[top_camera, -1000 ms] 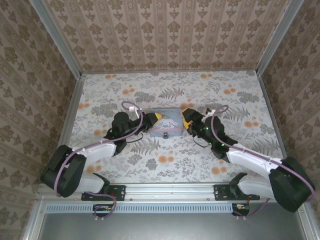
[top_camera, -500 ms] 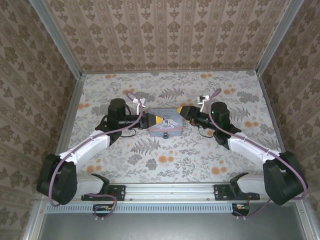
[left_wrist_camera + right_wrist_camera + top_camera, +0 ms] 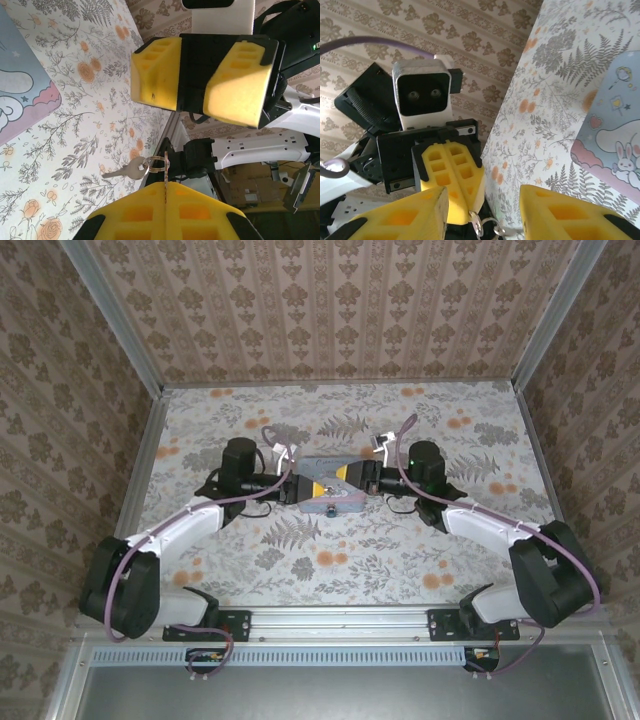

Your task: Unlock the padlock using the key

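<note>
Left gripper (image 3: 316,487) has moved toward the front and right gripper (image 3: 347,473) has drawn inward since a second ago, tips nearly meeting above the tin (image 3: 345,502).
Table (image 3: 400,540): floral surface.
Tin: pale blue, cartoon-printed, lying flat at centre.
Right gripper: fingers spread, holding nothing, facing the left.
Left gripper: fingers pressed together on a key. The wrist views resolve this; from overhead it is too small to tell.
Second key: dangles free from the ring.
Padlock (image 3: 331,510): tiny, dark, at the tin's near edge in the top view.
</note>
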Tool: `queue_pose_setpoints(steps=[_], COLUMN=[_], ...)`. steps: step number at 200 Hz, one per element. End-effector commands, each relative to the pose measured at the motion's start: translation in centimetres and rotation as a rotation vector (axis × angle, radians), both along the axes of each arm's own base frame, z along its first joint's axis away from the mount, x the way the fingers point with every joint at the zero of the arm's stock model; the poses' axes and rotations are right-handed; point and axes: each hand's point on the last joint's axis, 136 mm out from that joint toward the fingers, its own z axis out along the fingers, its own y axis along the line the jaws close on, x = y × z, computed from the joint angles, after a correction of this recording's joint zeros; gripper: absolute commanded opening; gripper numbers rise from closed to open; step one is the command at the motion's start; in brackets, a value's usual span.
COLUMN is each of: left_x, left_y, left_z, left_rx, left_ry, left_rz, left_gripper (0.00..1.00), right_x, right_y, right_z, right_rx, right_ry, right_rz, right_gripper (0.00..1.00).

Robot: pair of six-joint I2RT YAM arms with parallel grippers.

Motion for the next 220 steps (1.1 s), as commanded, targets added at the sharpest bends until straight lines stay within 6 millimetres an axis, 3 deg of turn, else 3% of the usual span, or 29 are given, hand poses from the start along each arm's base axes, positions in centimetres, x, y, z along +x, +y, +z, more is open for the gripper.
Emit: queue_pose_setpoints(steps=[1,72,220], left_x=[0.3,0.6,1.1], left_y=[-0.4,-0.7,-0.8], left_z=[1.9,1.5,0.7], left_rx=[-0.045,-0.044,-0.028], left_ry=[-0.062,-0.052,-0.04], left_rz=[-0.041,-0.063,-0.062], left_gripper=[0.0,0.0,0.0], right_x=[-0.5,-1.6,-2.5], right_y=[1.1,1.6,1.5], right_z=[0.4,-1.1,-1.2], right_rx=[0.023,0.026,0.049], right_ry=[-0.046,-0.031,-0.023], right_rz=[0.06,0.107,0.132], right_gripper=[0.43,0.36,0.15])
